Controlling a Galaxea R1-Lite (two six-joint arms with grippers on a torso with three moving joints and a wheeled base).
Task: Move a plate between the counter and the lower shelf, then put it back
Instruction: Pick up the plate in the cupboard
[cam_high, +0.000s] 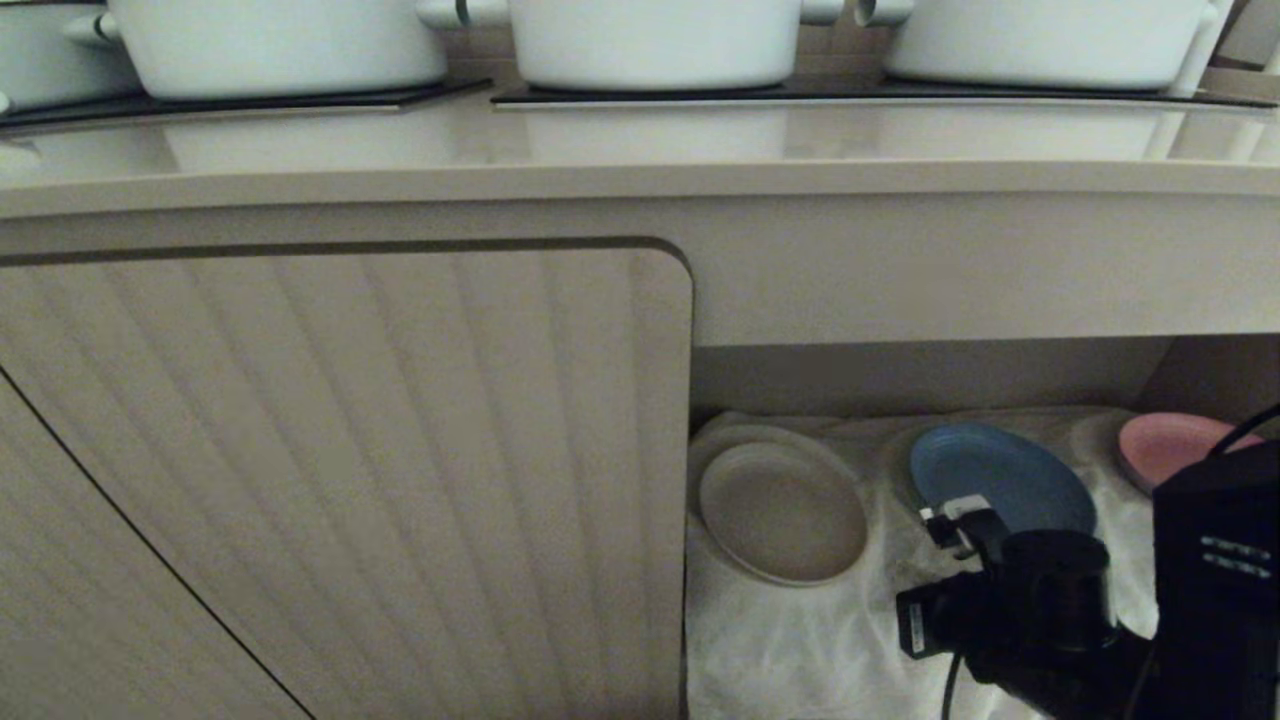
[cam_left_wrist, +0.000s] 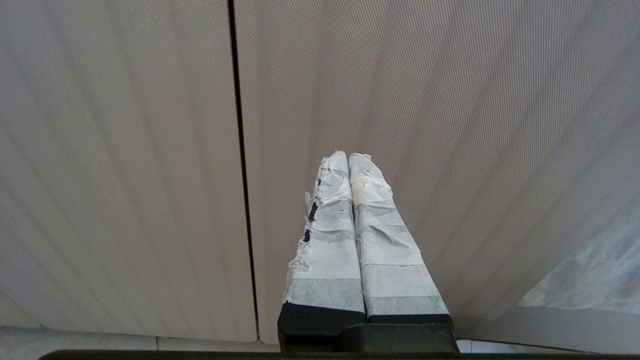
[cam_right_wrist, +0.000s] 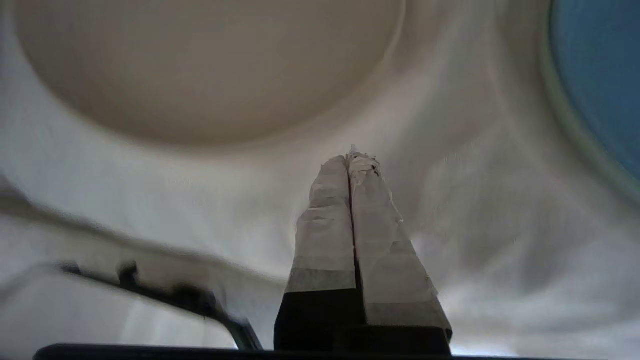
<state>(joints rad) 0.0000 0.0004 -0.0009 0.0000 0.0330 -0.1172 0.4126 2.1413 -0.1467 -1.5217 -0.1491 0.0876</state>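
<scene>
The cream-beige plate (cam_high: 783, 512) lies on the white cloth of the lower shelf (cam_high: 790, 650), at its left end beside the cabinet door. It also fills the far part of the right wrist view (cam_right_wrist: 200, 65). My right gripper (cam_high: 952, 522) hovers low over the cloth, right of that plate and at the blue plate's near edge. Its taped fingers are shut with nothing between them (cam_right_wrist: 351, 157), a short gap from the cream plate's rim. The counter (cam_high: 640, 150) runs above the shelf. My left gripper (cam_left_wrist: 348, 156) is shut and empty, facing the ribbed door.
A blue plate (cam_high: 1000, 480) and a pink plate (cam_high: 1165, 445) lie further right on the cloth. White pots (cam_high: 650, 40) stand on black panels at the back of the counter. The ribbed cabinet door (cam_high: 350, 450) closes off the left side.
</scene>
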